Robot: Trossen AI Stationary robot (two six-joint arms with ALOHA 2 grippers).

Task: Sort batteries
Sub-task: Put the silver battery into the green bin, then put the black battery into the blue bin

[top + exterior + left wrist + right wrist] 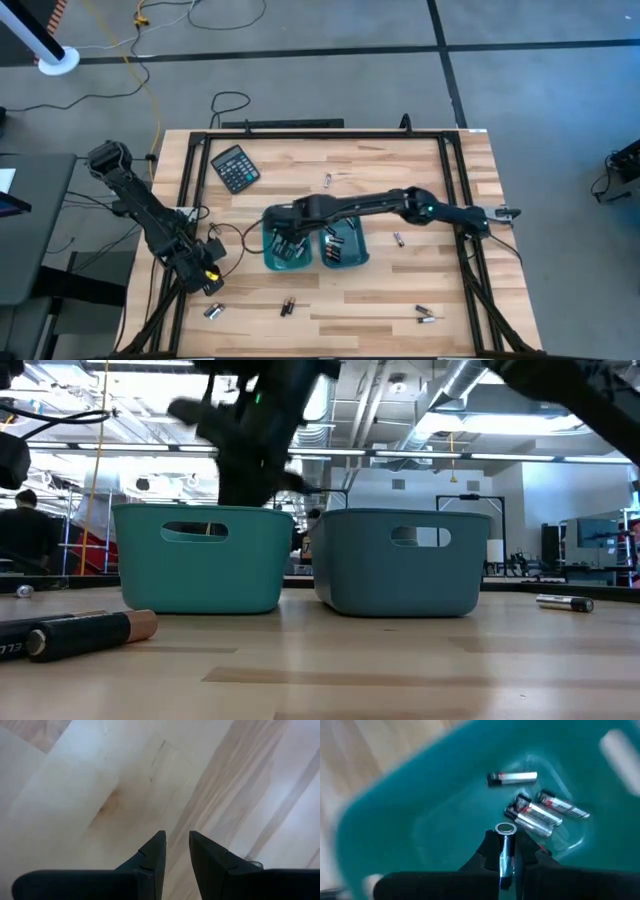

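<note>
Right pincer point(505, 851) clamps battery point(505, 851) over bin point(395, 820)

A grey concrete floor point(300, 75) crossed by dark seams surrounds the pale wooden plank counter point(300, 165). Overhead, silver ceiling ducts point(455, 385) and bright strip lights point(560, 457) hang.

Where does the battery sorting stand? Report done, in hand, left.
Done: several batteries lie in the left bin and the right bin. In hand: the right gripper, over the left bin, holds a silvery battery. Left: loose batteries on the table. The left gripper waits.
</note>
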